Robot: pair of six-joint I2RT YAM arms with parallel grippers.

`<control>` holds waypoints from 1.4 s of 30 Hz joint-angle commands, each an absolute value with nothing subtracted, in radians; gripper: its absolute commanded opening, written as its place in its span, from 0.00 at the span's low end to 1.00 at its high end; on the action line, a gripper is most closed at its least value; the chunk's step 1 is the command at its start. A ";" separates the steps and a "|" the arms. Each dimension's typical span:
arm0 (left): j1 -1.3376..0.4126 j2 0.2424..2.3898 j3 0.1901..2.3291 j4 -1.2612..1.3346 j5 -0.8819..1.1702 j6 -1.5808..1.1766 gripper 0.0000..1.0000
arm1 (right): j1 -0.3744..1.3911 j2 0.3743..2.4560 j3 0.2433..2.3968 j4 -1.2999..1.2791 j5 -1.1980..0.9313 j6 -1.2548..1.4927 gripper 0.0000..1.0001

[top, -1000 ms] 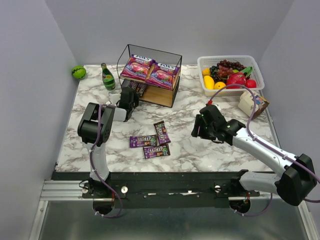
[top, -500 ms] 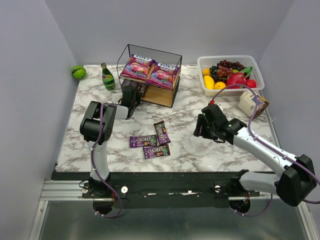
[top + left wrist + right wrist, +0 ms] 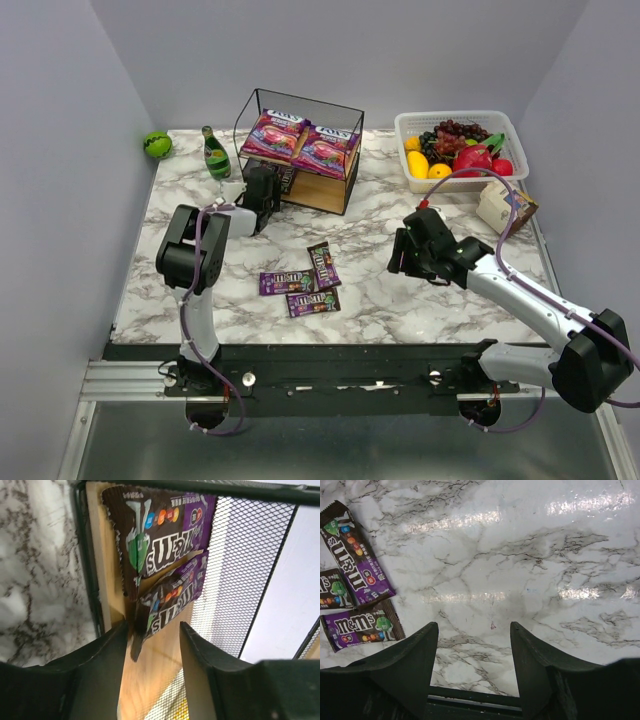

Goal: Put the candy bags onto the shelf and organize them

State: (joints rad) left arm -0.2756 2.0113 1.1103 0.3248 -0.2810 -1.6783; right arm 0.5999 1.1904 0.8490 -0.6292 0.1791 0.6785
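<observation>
The shelf point(image 3: 345, 185) stands at the back centre, with two pink candy bags point(image 3: 275, 133) point(image 3: 325, 150) flat on its top board. My left gripper point(image 3: 262, 186) reaches into the left end of the lower tier. There, in the left wrist view, two M&M's packets point(image 3: 160, 530) point(image 3: 172, 597) lie overlapping on the wooden board point(image 3: 150, 680). The left gripper point(image 3: 152, 630) is open, and the nearer packet's tail lies beside its left finger point(image 3: 107, 650). Three more packets point(image 3: 323, 264) point(image 3: 287, 282) point(image 3: 312, 302) lie on the marble mid-table. My right gripper point(image 3: 403, 252) hovers open to their right, over bare marble point(image 3: 485, 570).
A white fruit basket point(image 3: 510, 125) stands at the back right, with a beige carton point(image 3: 505, 208) in front of it. A green bottle point(image 3: 215, 155) and a green ball point(image 3: 157, 144) sit left of the shelf. Black wire mesh point(image 3: 250, 555) closes the shelf's sides.
The left gripper pushed further into the shelf's lower tier and opened, letting go of an M&M's packet there. The right arm shifted only slightly.
</observation>
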 commanded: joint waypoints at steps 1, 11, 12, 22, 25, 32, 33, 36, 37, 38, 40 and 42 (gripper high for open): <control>-0.287 1.922 1.050 0.259 -0.322 -1.605 0.57 | 0.591 1.203 0.860 -0.632 0.187 0.650 0.68; -0.288 1.752 0.888 0.305 -0.273 -1.468 0.63 | 0.591 1.201 0.858 -0.618 0.134 0.647 0.69; -0.288 1.724 0.876 0.298 -0.278 -1.442 0.63 | 0.592 1.198 0.850 -0.606 0.124 0.644 0.69; -0.273 1.294 0.813 -0.067 -0.319 -0.976 0.92 | 0.649 1.255 0.851 -0.425 -0.090 0.598 0.69; -0.255 1.220 0.796 -0.144 -0.270 -0.858 0.99 | 0.709 1.344 0.908 -0.414 -0.091 0.597 0.69; -0.152 1.069 0.673 -0.204 -0.022 -0.741 0.99 | 0.804 1.557 1.055 -0.367 -0.147 0.629 0.68; -0.143 1.066 0.672 -0.224 -0.008 -0.730 0.99 | 0.813 1.600 1.080 -0.348 -0.158 0.637 0.68; -0.132 1.066 0.673 -0.313 0.055 -0.677 0.89 | 0.821 1.658 1.126 -0.328 -0.195 0.652 0.64; -0.132 1.074 0.669 -0.342 0.076 -0.669 0.85 | 0.822 1.696 1.153 -0.321 -0.207 0.656 0.63; -0.130 1.080 0.663 -0.344 0.106 -0.658 0.82 | 0.821 1.715 1.163 -0.313 -0.237 0.670 0.62; -0.129 1.112 0.654 -0.365 0.173 -0.664 0.74 | 0.821 1.765 1.190 -0.281 -0.273 0.687 0.57; -0.124 1.141 0.646 -0.353 0.289 -0.661 0.66 | 0.821 1.795 1.207 -0.258 -0.319 0.704 0.52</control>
State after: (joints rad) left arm -0.1345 1.0904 0.6685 -0.2924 0.0547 -0.7147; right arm 0.8169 1.7283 1.1572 -0.3286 -0.2096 0.6590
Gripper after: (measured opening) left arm 0.739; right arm 0.565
